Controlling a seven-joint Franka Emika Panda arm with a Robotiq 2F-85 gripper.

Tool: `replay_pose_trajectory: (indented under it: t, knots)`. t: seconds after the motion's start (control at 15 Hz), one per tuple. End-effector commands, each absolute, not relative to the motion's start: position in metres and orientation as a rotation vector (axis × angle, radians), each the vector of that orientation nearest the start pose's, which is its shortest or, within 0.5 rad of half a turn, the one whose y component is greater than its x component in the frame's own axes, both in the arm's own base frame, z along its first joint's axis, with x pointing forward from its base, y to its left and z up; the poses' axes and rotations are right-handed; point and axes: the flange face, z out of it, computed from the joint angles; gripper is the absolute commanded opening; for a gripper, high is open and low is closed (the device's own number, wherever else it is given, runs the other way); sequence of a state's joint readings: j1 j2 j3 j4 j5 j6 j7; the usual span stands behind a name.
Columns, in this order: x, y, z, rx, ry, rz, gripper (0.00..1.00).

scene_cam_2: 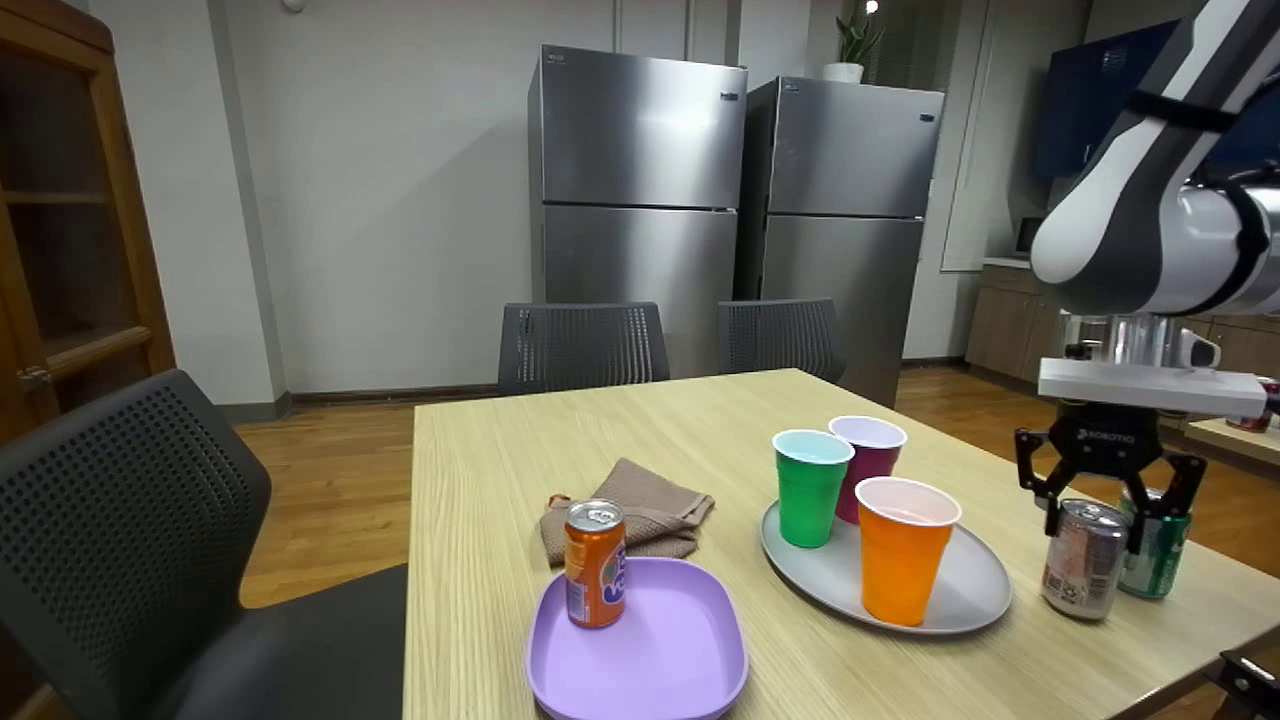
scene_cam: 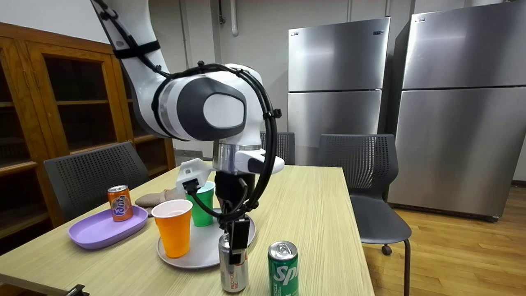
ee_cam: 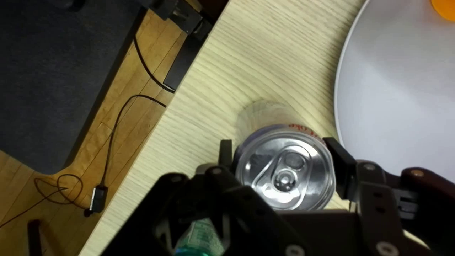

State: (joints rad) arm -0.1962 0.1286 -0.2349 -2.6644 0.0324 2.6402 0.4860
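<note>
A silver Diet Coke can (ee_cam: 284, 170) stands upright on the table, with my gripper (scene_cam_2: 1094, 527) pointing down over it. In the wrist view the black fingers (ee_cam: 336, 160) stand on both sides of its top and look closed against it, though the contact at the left finger is partly hidden. Right beside it is a green Sprite can (scene_cam: 283, 267), mostly covered by the gripper in the wrist view. A grey round plate (ee_cam: 384, 89) lies close by on the can's other side. It carries an orange cup (scene_cam_2: 905, 560), a green cup (scene_cam_2: 812, 500) and a dark magenta cup (scene_cam_2: 872, 470).
A purple tray (scene_cam_2: 660, 650) holds an orange Fanta can (scene_cam_2: 595, 575), beside a crumpled brown cloth (scene_cam_2: 650, 500). The table edge (ee_cam: 161, 117) runs near the silver can. A black clamp (scene_cam_2: 1250, 685) sits at the table's edge. Dark chairs (scene_cam: 361, 164) stand around it.
</note>
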Motion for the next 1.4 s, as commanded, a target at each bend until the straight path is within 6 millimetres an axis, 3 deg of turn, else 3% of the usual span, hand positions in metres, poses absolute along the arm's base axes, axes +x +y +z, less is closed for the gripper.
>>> replay_pose_trajectory:
  t: [0.0,0.4,0.73,1.33]
  knots:
    - [0.361,-0.17,0.217,-2.83,1.375,0.221,0.39]
    - [0.373,-0.161,0.261,-2.887,1.29,0.136,0.39]
    - [0.388,-0.142,0.291,-2.918,1.207,0.053,0.39]
    - [0.41,-0.081,0.345,-2.982,0.971,-0.113,0.39]
